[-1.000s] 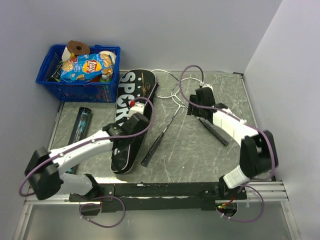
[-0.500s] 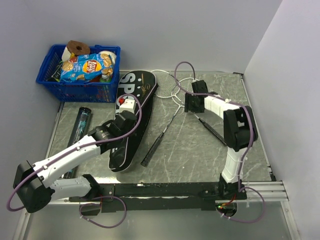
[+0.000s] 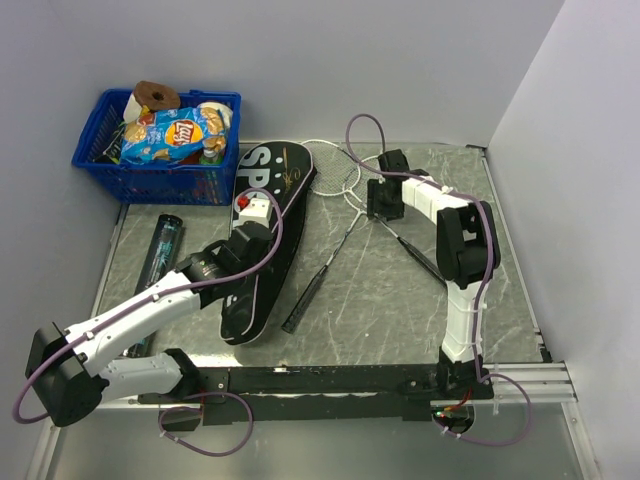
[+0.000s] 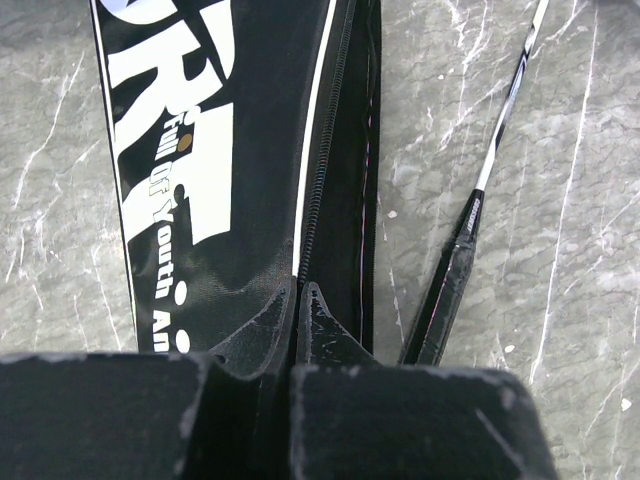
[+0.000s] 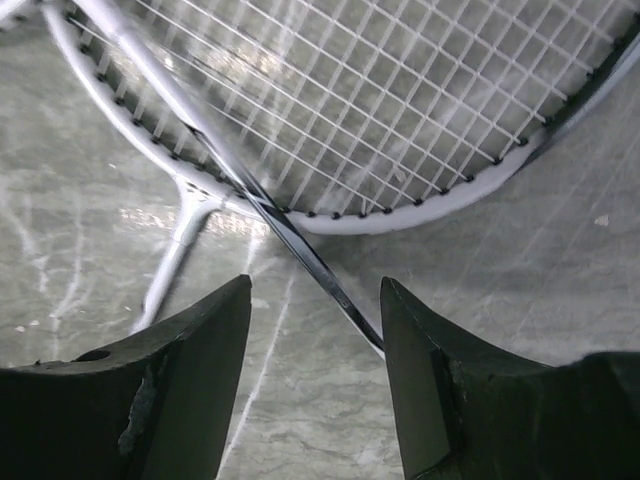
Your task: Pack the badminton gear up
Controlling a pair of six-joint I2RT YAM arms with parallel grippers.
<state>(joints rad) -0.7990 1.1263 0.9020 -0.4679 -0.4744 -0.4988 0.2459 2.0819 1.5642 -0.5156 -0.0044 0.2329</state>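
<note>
The black bag (image 3: 268,190) lettered SPORT lies left of centre. My left gripper (image 3: 252,222) is shut on its zipped edge, as the left wrist view (image 4: 300,296) shows on the bag (image 4: 200,150). Two white-framed rackets (image 3: 338,170) lie crossed to the right of the bag, with black handles at the front (image 3: 304,294) and right (image 3: 428,262). My right gripper (image 3: 382,203) hovers open over their shafts. In the right wrist view a dark shaft (image 5: 300,250) runs between its fingers (image 5: 315,300), below a strung head (image 5: 380,110). The long dark tube (image 3: 160,252) lies at the left.
A blue plastic basket (image 3: 100,160) with a crisp packet (image 3: 165,135) stands at the back left. Walls close the back and right. A racket handle (image 4: 448,300) lies right of the bag in the left wrist view.
My right gripper has moved left and farther back, over the racket shafts, with its arm folded upright. My left gripper has risen a little.
</note>
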